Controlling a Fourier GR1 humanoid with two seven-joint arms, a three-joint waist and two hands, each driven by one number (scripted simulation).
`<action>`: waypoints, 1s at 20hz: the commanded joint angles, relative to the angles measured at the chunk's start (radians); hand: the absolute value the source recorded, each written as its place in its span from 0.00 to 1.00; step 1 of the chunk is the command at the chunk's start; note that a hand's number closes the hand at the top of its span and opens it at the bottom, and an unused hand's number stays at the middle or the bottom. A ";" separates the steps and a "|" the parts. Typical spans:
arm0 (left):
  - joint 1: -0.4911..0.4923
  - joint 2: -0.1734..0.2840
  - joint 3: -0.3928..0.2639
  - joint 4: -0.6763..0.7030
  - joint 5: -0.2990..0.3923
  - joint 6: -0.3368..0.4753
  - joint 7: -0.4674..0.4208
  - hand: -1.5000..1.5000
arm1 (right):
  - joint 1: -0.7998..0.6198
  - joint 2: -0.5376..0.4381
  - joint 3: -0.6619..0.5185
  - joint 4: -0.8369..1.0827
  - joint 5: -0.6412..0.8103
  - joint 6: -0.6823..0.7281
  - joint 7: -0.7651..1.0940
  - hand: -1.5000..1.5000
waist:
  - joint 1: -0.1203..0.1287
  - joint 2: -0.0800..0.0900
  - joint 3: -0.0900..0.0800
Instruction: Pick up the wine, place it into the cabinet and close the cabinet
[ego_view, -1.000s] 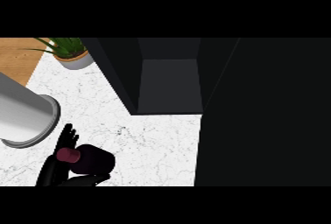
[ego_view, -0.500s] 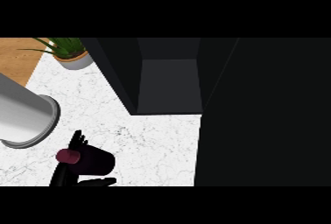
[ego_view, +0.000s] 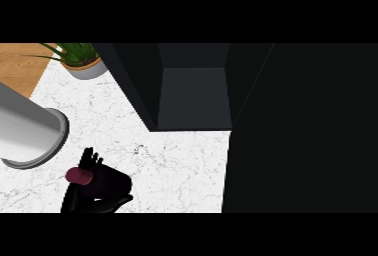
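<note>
Up top in the middle the dark cabinet (ego_view: 193, 95) sits open, with a potted plant (ego_view: 80, 60) upper left and a big grey cylinder (ego_view: 26, 134) at the left edge. Lower left on the counter (ego_view: 170, 170), the left hand (ego_view: 87, 200) is wrapped around the wine (ego_view: 100, 180), fingers behind it, thumb in front.

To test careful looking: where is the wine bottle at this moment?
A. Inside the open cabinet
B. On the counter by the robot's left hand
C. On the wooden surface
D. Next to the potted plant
B: the wine bottle sits low on the marble counter, with the left hand around it, outside the cabinet.
</note>
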 joint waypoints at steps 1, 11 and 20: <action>-0.025 -0.047 0.031 0.075 0.045 -0.023 -0.074 0.00 | 0.054 -0.025 0.011 -0.272 -0.030 -0.020 0.139 0.00 | -0.005 -0.001 -0.001; -0.065 -0.023 0.043 0.056 0.099 -0.081 -0.005 0.00 | 0.064 -0.028 -0.039 -0.237 -0.066 -0.002 0.097 0.00 | 0.002 0.000 0.001; -0.133 -0.064 0.003 0.134 0.042 -0.017 -0.104 1.00 | 0.105 -0.029 -0.009 -0.238 -0.047 0.020 0.073 0.00 | -0.002 0.000 0.001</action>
